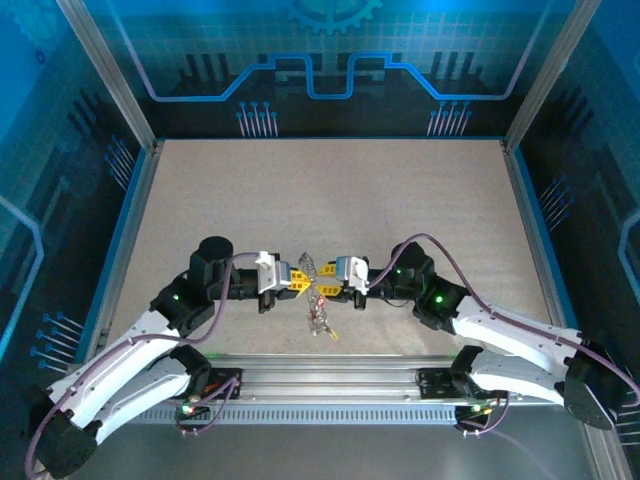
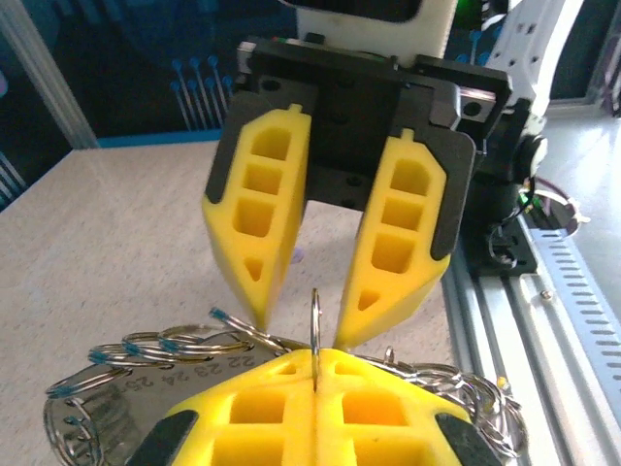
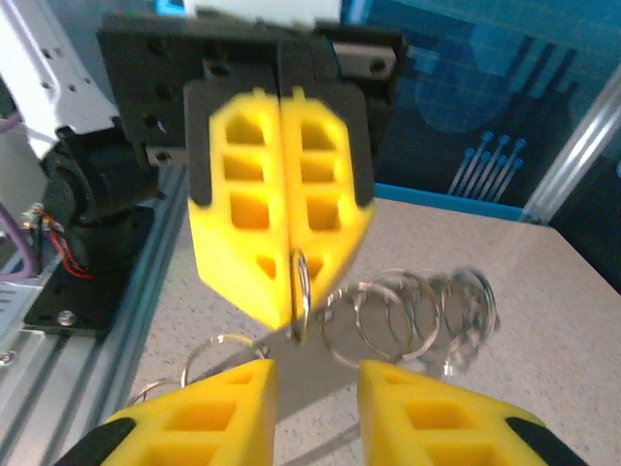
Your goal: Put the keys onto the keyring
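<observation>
My left gripper (image 1: pixel 302 280) (image 2: pixel 315 364) is shut on the keyring (image 2: pixel 315 325), a thin grey metal ring standing on edge between its yellow fingertips. From the right wrist, the keyring (image 3: pixel 300 286) pokes out of the left gripper (image 3: pixel 289 311). My right gripper (image 1: pixel 322 290) (image 3: pixel 315 388) faces it tip to tip and is open, with one fingertip on either side of the ring and nothing gripped. A small metal bunch (image 1: pixel 322 320) that may be the keys lies just nearer the bases. The key heads are too small to make out.
A chain of linked silver rings (image 3: pixel 412 306) trails from the held ring over the speckled table (image 1: pixel 330 200). Blue-tipped rings (image 2: pixel 146 349) lie by a numbered metal tag (image 2: pixel 184 374). The aluminium rail (image 1: pixel 330 385) runs along the near edge.
</observation>
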`<state>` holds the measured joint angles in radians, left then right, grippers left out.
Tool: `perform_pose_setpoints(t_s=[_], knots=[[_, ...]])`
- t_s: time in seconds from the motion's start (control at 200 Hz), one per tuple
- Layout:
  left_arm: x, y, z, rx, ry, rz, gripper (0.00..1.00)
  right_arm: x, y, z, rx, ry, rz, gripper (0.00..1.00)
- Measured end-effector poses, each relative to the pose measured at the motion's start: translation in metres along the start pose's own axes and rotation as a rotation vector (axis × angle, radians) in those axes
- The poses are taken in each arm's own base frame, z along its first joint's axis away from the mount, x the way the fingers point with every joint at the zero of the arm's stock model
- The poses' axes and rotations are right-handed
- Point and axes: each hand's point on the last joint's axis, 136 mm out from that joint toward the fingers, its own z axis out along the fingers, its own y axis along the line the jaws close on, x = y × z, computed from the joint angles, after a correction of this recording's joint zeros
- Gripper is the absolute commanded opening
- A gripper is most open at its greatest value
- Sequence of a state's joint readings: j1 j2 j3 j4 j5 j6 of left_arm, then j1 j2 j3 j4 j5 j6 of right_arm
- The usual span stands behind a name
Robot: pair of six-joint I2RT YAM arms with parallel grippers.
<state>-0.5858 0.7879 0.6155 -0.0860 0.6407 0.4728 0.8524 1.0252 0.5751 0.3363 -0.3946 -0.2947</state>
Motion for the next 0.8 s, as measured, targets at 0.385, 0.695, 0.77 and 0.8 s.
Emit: perform_pose_setpoints(t_s=[0.385, 0.695, 0.77, 0.8], knots=[[0.056, 0.022, 0.003, -0.110, 0.266, -0.085, 0.00, 0.086, -0.100, -0.073, 0.639, 0.238, 0.516, 0.86], [0.081, 0.046, 0.011, -0.174, 0.422, -0.194, 0.00, 0.238, -0.114, -0.205, 1.191, 0.594, 1.437, 0.58], [0.087, 0.048, 0.013, -0.183, 0.440, -0.226, 0.00, 0.252, -0.095, -0.212, 1.191, 0.680, 1.528, 0.57], [0.088, 0.048, 0.013, -0.185, 0.445, -0.241, 0.00, 0.255, -0.089, -0.213, 1.185, 0.702, 1.549, 0.56]])
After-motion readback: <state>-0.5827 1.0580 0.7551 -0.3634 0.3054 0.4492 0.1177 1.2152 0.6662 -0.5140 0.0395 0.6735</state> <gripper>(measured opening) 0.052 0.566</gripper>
